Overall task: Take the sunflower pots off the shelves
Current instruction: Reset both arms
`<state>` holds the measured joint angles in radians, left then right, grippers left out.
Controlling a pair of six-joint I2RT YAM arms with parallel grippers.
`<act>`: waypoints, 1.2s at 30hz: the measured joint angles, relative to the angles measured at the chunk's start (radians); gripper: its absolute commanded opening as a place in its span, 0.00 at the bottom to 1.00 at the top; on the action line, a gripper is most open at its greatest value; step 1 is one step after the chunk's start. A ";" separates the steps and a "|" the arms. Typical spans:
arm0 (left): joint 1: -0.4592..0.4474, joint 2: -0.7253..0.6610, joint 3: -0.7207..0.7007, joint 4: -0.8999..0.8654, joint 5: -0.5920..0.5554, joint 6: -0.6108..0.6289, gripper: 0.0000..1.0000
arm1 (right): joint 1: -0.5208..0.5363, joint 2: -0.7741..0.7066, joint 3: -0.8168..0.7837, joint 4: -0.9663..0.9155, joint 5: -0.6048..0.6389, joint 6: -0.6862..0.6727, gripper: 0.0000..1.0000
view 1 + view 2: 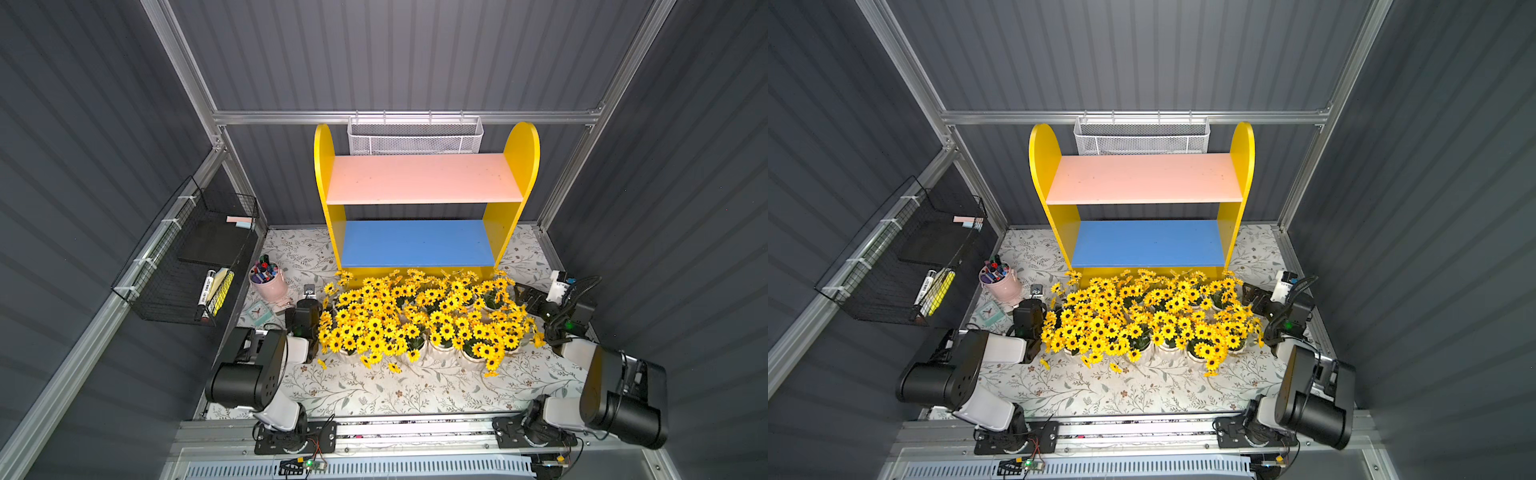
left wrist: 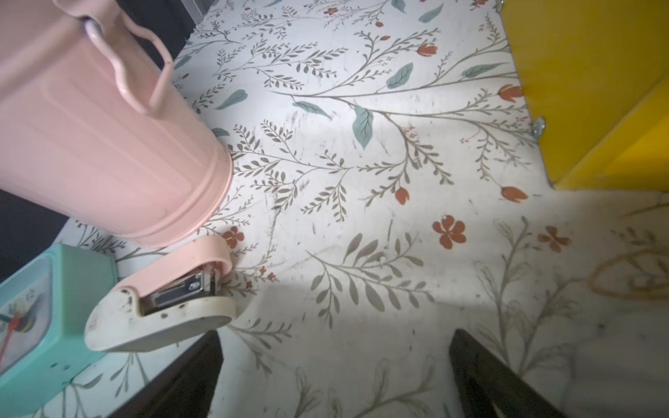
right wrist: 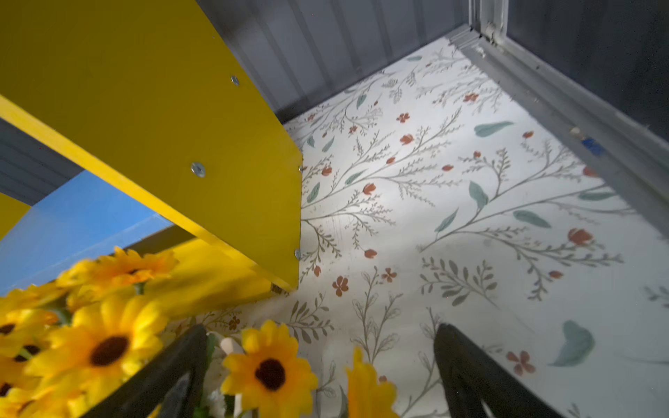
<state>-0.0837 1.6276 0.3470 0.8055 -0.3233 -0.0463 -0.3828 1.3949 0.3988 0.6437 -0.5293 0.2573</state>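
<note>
Nearest the lens in both top views are the 2 arms' black shoulders, the left arm (image 1: 249,374) and the right arm (image 1: 619,399), folded low at either side of the surface (image 1: 395,390). Between them the sunflower pots (image 1: 419,320) stand packed in a dense cluster on the surface, just in front of the shelves (image 1: 521,162). Both boards, the pink board (image 1: 419,178) above and the blue board (image 1: 415,243) below, are bare, with no pot on either. A pink cup (image 1: 268,282) of markers stands near the left arm's wrist, apart from the flowers.

In the left wrist view, the left jaws stand wide apart with nothing between them, only printed surface ahead. The pink cup, a stapler (image 2: 163,296) and a mint clock (image 2: 43,307) lie to one side, a yellow shelf panel (image 2: 586,90) to the other.

In the right wrist view, the right jaws are likewise wide apart and empty. Sunflower heads (image 3: 108,347) crowd close by one finger; whether they touch it I cannot tell. The shelves' yellow side and blue board lie beyond.

Judged from this, the unloading looks finished, as nothing is left to lift off. Any next move calls only for drawing the arms back. The right one should go carefully, since nearby blooms could snag and tip a pot.
</note>
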 measured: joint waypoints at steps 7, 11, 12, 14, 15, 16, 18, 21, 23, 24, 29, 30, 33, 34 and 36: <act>-0.004 0.061 -0.014 0.138 -0.003 0.032 0.99 | 0.089 0.036 -0.002 0.095 0.068 -0.021 0.99; -0.004 0.061 0.010 0.112 -0.002 0.039 0.99 | 0.148 0.037 -0.023 0.135 0.147 -0.050 0.99; -0.004 0.061 0.019 0.103 -0.003 0.039 1.00 | 0.163 0.034 -0.027 0.135 0.171 -0.059 0.99; -0.005 0.061 0.039 0.081 -0.002 0.039 0.99 | 0.206 0.032 -0.039 0.152 0.233 -0.083 0.99; -0.005 0.061 0.045 0.072 -0.003 0.039 0.99 | 0.224 0.033 -0.045 0.162 0.259 -0.091 0.99; -0.005 0.061 0.056 0.055 -0.003 0.039 0.99 | 0.243 0.039 -0.054 0.183 0.289 -0.101 0.99; -0.005 0.062 0.077 0.023 -0.003 0.039 0.99 | 0.264 0.080 -0.079 0.269 0.333 -0.113 0.99; -0.004 0.064 0.093 -0.001 -0.003 0.039 0.99 | 0.273 0.156 -0.111 0.396 0.377 -0.119 0.99; -0.004 0.064 0.095 -0.009 -0.003 0.038 0.99 | 0.280 0.155 -0.110 0.407 0.408 -0.130 0.99; -0.004 0.064 0.096 -0.012 -0.003 0.038 0.99 | 0.283 0.147 -0.108 0.391 0.422 -0.132 0.99; -0.004 0.064 0.097 -0.015 -0.003 0.038 0.99 | 0.311 0.105 -0.076 0.317 0.500 -0.138 0.99; -0.004 0.064 0.097 -0.015 -0.003 0.038 0.99 | 0.314 0.105 -0.074 0.314 0.507 -0.139 0.99; -0.004 0.064 0.097 -0.015 -0.003 0.038 0.99 | 0.320 0.104 -0.069 0.283 0.534 -0.142 0.99; -0.004 0.064 0.097 -0.015 -0.003 0.038 0.99 | 0.321 0.104 -0.068 0.275 0.542 -0.143 0.99; -0.004 0.064 0.097 -0.015 -0.003 0.038 0.99 | 0.325 0.104 -0.064 0.264 0.555 -0.145 0.99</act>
<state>-0.0879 1.6917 0.4435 0.7906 -0.3267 -0.0082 -0.0578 1.4986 0.3344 0.9081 0.0257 0.1123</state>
